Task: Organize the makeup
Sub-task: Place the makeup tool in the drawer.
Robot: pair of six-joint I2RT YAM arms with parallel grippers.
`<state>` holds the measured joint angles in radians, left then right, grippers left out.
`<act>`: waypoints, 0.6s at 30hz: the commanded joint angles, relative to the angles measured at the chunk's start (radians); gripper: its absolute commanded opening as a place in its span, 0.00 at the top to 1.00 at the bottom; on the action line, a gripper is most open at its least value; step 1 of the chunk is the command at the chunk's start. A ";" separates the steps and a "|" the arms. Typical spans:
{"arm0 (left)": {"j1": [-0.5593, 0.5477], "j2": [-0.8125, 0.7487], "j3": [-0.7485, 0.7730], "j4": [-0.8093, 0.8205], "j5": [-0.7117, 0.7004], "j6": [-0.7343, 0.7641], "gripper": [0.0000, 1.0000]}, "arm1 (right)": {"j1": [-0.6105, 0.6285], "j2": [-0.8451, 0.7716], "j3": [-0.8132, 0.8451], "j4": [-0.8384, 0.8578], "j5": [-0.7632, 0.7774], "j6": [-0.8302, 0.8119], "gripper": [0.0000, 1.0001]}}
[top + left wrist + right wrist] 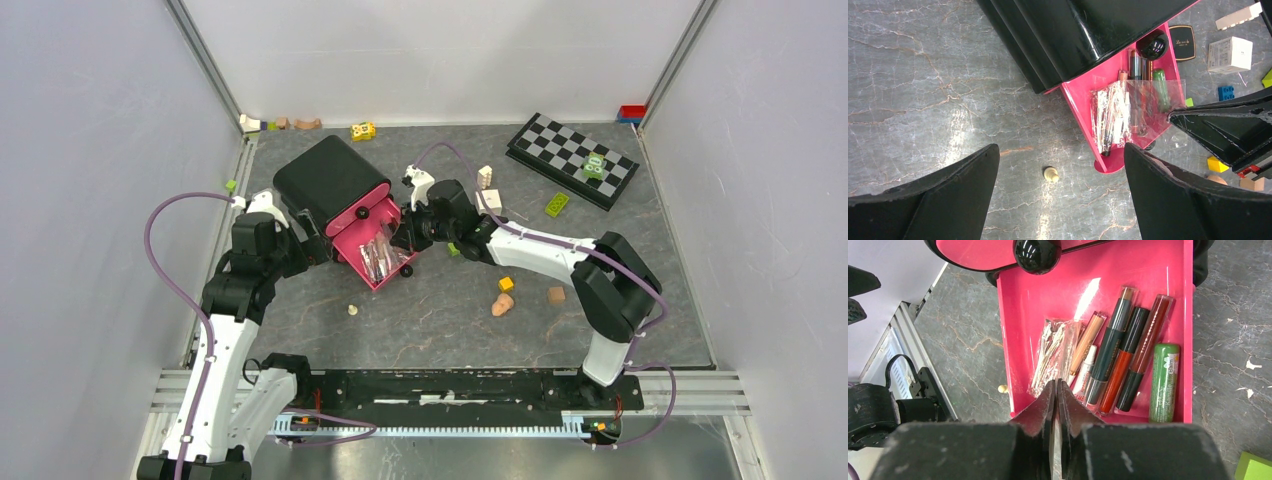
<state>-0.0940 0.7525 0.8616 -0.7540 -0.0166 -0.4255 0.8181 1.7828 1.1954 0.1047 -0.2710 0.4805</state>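
A black box [328, 180] has its pink drawer [1098, 305] pulled out. In the drawer lie a green tube [1164, 382], a red tube [1118, 375], a brown tube [1150, 342], a dark tube [1110, 352], a peach pencil [1085, 342] and a clear packet of thin hair pins [1053, 357]. My right gripper [1055, 382] is shut on the packet's clear edge at the drawer's front; in the top view it [412, 228] is at the drawer's right. My left gripper [1060, 147] is open and empty above bare table, left of the drawer [1083, 107]. A black compact [1182, 42] lies behind the drawer. A peach sponge [502, 305] lies on the table.
A cream chess pawn [1050, 174] lies under my left gripper. A white cube [1230, 54], a yellow block [506, 284], a tan block [556, 295] and a green brick [556, 204] lie right of the drawer. A chessboard [572, 158] sits at the back right.
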 commanded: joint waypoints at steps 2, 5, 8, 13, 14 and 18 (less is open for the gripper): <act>-0.004 -0.015 0.005 0.022 0.012 0.012 0.00 | 0.004 -0.067 0.041 0.033 -0.037 -0.028 0.96; -0.004 -0.028 0.005 0.023 0.012 0.012 0.00 | 0.004 -0.085 0.071 0.037 -0.076 -0.036 1.00; -0.005 -0.053 0.004 0.029 0.009 0.011 0.00 | 0.004 -0.105 0.097 0.033 -0.093 -0.035 1.00; -0.004 -0.073 -0.001 0.031 0.004 0.010 0.00 | 0.004 -0.113 0.134 0.001 -0.087 -0.042 1.00; -0.005 -0.069 0.000 0.031 0.006 0.010 0.00 | 0.004 -0.106 0.142 -0.013 -0.079 -0.050 1.00; -0.004 -0.051 0.002 0.027 0.009 0.011 0.00 | 0.005 -0.077 0.179 -0.079 -0.034 -0.088 1.00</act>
<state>-0.0940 0.6884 0.8608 -0.7536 -0.0170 -0.4255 0.8181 1.7027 1.3155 0.0837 -0.3370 0.4431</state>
